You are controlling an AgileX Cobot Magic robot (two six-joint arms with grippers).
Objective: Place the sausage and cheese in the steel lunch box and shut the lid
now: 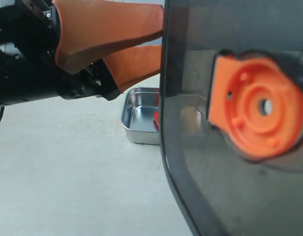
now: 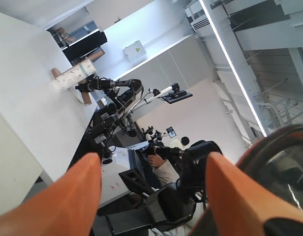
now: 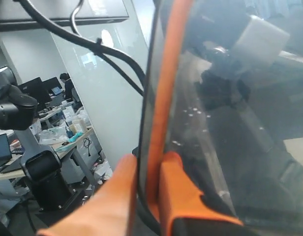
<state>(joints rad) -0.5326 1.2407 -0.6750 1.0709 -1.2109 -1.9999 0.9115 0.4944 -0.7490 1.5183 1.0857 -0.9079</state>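
The lunch box sits on the pale table, uncovered. In the part of it that shows, a bit of the red sausage lies against the steel floor; the rest is behind the lid. The lid stands upright, close to the exterior camera, with its orange valve facing it. The right gripper pinches the lid's edge between its orange fingers. The left gripper is spread wide with nothing between its fingers, just beside the lid. The cheese shows dimly through the lid.
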